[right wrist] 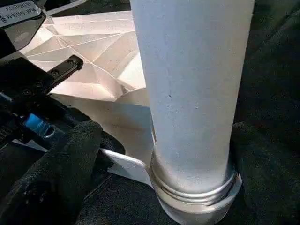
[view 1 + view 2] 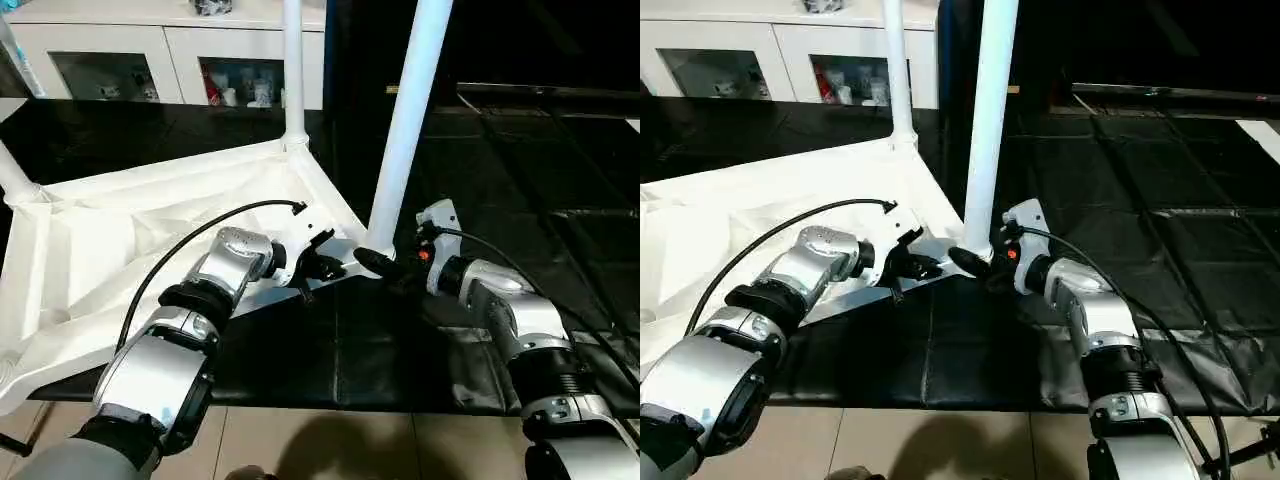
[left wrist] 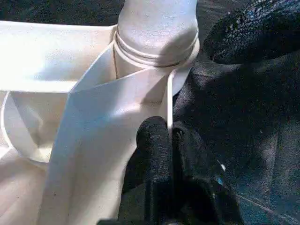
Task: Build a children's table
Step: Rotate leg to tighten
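**Ana:** Left eye view first, biggest thing down. What carries everything?

**Ben:** A black-covered desk [image 2: 520,170], creased on the near right. On its left half lies the children's table top [image 2: 150,240], white plastic, upside down, its ribbed underside facing up. It fills the left of the scene, and its left and near parts run out of the picture.

**Ana:** Any containers?

**Ben:** Far behind stands a white cabinet [image 2: 160,45] with glass doors. Small items sit behind the glass, one with some red, but they are too small to name.

**Ana:** And the legs?

**Ben:** Three white tube legs show. The nearest leg [image 2: 405,130] stands in the round socket of the near right corner, leaning slightly right, its top cut off. In the right wrist view its base sits in a ringed collar. The far leg [image 2: 293,70] rises from the far corner socket, also cut off at the top. A third leg [image 2: 14,172] shows at the far left, mostly out of the picture.

**Ana:** The grippers?

**Ben:** The left gripper [image 2: 318,262] is closed on the thin edge wall of the table top, just left of the nearest leg's socket; the left wrist view shows the wall pinched between its two black fingers [image 3: 153,140]. The right gripper [image 2: 385,262] is at the foot of the nearest leg, jaws spread wide, one padded finger on each side of the tube. Whether the pads touch the leg, I cannot tell.
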